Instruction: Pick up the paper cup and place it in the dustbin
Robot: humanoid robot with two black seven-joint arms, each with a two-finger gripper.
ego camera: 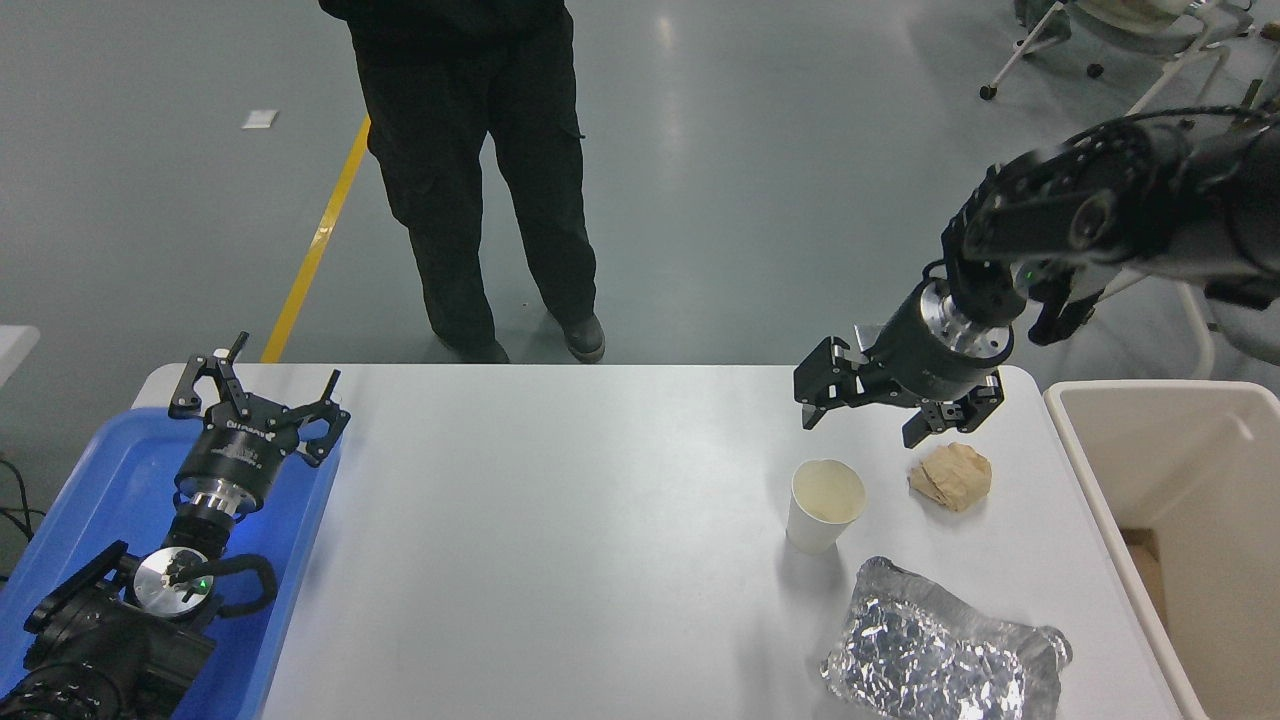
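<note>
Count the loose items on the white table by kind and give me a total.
Paper cup: 1
Brown paper ball: 1
Foil packet: 1
Total: 3
</note>
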